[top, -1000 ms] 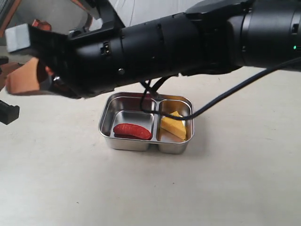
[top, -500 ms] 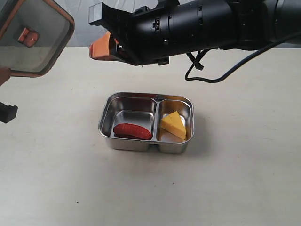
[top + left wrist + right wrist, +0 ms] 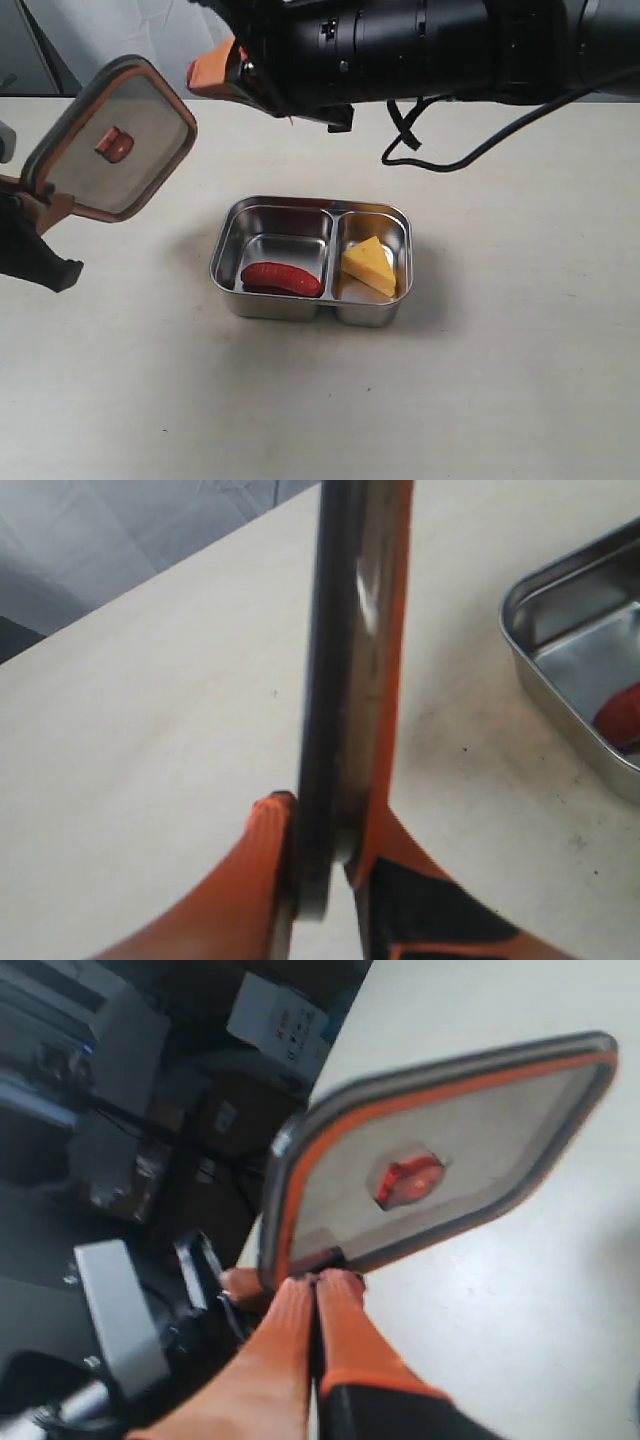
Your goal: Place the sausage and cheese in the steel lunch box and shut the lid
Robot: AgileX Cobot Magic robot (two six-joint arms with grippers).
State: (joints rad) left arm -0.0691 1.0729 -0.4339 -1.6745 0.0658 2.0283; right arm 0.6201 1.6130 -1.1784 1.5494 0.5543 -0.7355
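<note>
Right, exterior view: sausage [image 3: 282, 278] lies in the left-hand compartment of the steel lunch box [image 3: 225, 262], cheese [image 3: 368, 265] in the right-hand one; both are in, so loading looks done and the step in hand is the lid. The lid [image 3: 112, 140] is in the air, tilted, off to the left of the box and well apart from it, with its orange valve tab [image 3: 110, 143] showing; left claw [image 3: 45, 203] pinches its lower corner; right claw [image 3: 212, 72] hangs high over the far side of the counter [image 3: 500, 380], orange tips together, nothing in it.

Left wrist view: lid [image 3: 350, 680] seen edge-on; its rim is clamped between the orange fingers [image 3: 265, 860] of the left claw [image 3: 325, 855], which is parted only as wide as the rim; a corner of the steel lunch box [image 3: 560, 600] and a bit of the sausage [image 3: 625, 715] lie beyond.

Right wrist view: right claw [image 3: 315, 1305] fully closed and empty; lid [image 3: 440, 1160] seems to sit at its tips, but going by the exterior view that is line of sight only, not contact.

Next move, my read: open the right claw and take hold of the lid with it at the left, then carry the lid over the box, level it seal-down, square its rim to the box rim, lower and press; with only a corner grip the lid may tip or slip, so the right claw's hold comes first.
</note>
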